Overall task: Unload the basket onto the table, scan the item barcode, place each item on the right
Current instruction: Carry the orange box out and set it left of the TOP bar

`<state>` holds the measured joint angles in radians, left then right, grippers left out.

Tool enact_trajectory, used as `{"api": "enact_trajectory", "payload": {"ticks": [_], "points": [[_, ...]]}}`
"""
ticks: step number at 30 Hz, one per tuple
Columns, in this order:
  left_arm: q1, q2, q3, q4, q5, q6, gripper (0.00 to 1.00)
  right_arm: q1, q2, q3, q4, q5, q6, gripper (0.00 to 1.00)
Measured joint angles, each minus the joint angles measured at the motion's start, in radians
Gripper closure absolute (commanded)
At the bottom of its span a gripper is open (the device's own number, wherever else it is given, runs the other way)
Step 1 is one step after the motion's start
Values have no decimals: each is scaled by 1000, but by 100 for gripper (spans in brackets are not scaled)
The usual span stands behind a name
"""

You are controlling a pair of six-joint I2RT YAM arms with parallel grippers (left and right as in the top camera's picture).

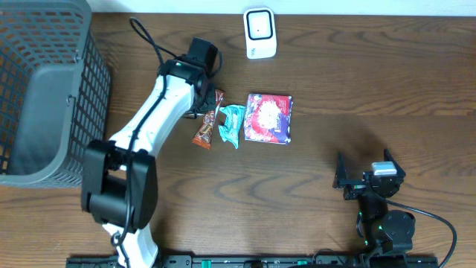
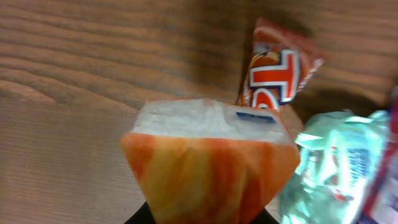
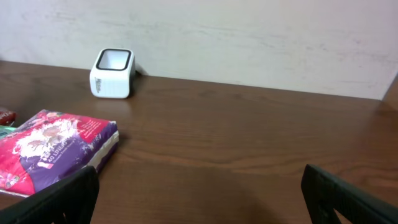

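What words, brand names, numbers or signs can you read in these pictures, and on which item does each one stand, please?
"T": large red-and-white letter on the brown-red wrapper; its neighbouring letters are unreadable.
Teal packet: print blurred, unreadable.
Pink and purple bag: lettering too small to read.
White scanner: no text seen.

You've got a grey mesh basket (image 1: 93, 82) at the left end of the wooden table (image 1: 357, 82). Near the middle lie a teal wrapper (image 1: 232, 123) and, just beside it, a purple-and-pink packet (image 1: 269, 117).
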<state>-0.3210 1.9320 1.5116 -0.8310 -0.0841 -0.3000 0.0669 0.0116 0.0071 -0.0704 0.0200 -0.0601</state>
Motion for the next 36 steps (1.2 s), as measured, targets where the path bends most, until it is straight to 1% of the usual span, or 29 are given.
{"api": "enact_trajectory", "payload": {"ticks": [2,3,5,12,16,19,21,23,24,26,27,31,36], "points": [[1,25,0,1,-4,12,61,0,0,0,0,0,0,1],[2,37,0,2,-5,17,59,0,0,0,0,0,0,1],[6,52,-2,4,-6,14,48,0,0,0,0,0,0,1],[13,56,-8,2,-13,16,46,0,0,0,0,0,0,1],[14,43,-8,-30,-13,16,46,0,0,0,0,0,0,1],[24,-6,-7,-49,-12,16,45,0,0,0,0,0,0,1],[40,-72,-7,-59,-13,11,43,0,0,0,0,0,0,1],[64,-151,-4,-70,-12,0,37,0,0,0,0,0,0,1],[80,-193,0,-78,-12,-11,19,0,0,0,0,0,0,1],[121,-278,17,-96,-14,-39,15,0,0,0,0,0,0,1],[144,-320,26,-109,-16,-53,1,0,0,0,0,0,0,1],[219,-441,39,-172,-27,-97,1,0,0,0,0,0,0,1],[233,-484,39,-254,-27,-119,2,0,0,0,0,0,0,1]]}}
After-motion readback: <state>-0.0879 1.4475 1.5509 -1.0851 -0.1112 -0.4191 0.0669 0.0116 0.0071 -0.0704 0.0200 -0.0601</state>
